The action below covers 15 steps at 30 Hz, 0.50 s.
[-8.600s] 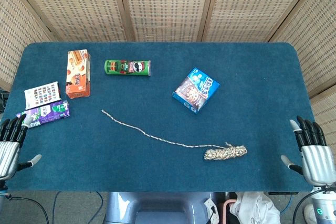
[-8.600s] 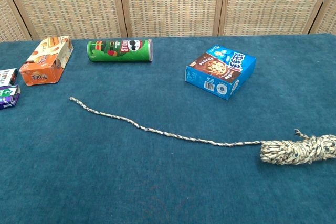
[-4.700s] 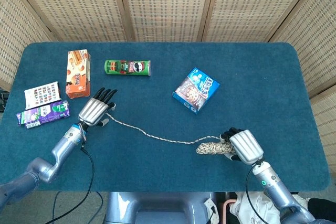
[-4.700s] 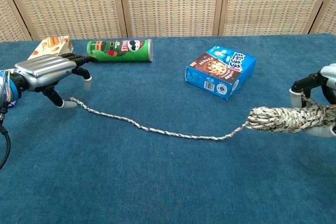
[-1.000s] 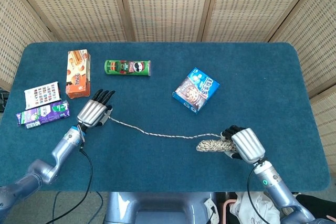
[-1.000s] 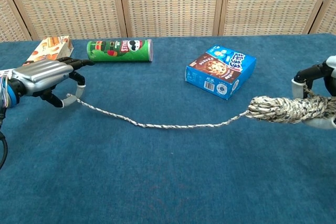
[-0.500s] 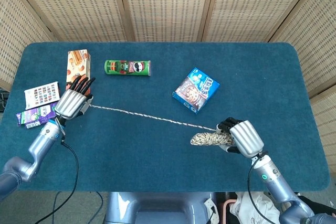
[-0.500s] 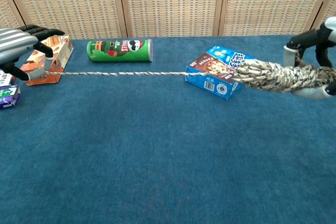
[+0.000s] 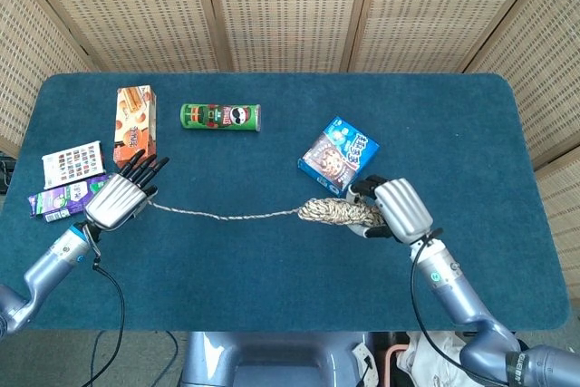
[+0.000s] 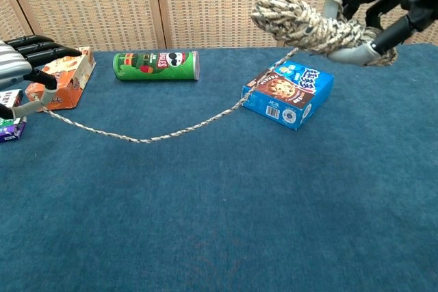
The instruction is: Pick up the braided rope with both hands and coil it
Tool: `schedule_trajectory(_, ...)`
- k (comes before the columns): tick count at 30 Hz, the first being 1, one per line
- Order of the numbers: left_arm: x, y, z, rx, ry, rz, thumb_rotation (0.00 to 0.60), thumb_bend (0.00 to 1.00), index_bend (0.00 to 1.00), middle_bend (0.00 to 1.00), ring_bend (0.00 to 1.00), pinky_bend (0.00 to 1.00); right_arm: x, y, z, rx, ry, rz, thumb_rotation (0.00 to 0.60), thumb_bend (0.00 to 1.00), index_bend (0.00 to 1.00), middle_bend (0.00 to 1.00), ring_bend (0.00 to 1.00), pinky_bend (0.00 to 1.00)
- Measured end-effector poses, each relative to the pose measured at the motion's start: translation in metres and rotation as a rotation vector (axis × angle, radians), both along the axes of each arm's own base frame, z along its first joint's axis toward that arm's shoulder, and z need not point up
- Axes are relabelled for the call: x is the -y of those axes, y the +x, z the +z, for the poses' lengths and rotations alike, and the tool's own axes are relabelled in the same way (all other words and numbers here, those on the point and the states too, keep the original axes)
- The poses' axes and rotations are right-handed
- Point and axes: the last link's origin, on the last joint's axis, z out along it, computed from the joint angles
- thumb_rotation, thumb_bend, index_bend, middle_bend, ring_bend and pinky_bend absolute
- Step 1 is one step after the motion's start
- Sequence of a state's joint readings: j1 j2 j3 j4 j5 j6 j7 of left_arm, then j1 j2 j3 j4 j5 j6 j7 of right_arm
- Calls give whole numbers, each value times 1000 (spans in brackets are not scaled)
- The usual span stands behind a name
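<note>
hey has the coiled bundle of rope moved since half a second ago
Yes. In the head view the coiled bundle, held by the right hand, has shifted up toward the blue cookie box; in the chest view it now appears above it in the picture.

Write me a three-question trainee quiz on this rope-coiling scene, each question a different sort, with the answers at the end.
1. True or false: the right hand holds the coiled bundle of the braided rope lifted above the table.
2. Multiple choice: the left hand pinches the rope's free end nearest to which item? A) the orange box B) the green can C) the blue box
3. Fill in: between the two hands the loose strand hangs ____ rather than taut.

Key: 1 true. 2 A. 3 slack, sagging in a shallow curve toward the table.
</note>
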State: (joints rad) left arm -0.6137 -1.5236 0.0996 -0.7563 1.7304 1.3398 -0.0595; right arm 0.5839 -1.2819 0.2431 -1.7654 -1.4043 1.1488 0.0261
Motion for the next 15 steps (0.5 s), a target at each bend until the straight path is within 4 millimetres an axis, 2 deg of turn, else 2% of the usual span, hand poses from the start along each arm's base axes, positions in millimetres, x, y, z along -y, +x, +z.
schedule_trajectory(8, 19, 24, -2, 42, -43, -137, 600, 463, 847, 0, 0, 0, 32, 44, -5, -76, -26, -64, 600, 721, 660, 669, 516, 851)
schedule_trajectory(15, 28, 47, 1, 94, -85, -212, 600, 462, 847, 0, 0, 0, 58, 83, -26, -173, -30, -130, 600, 734, 666, 677, 531, 926)
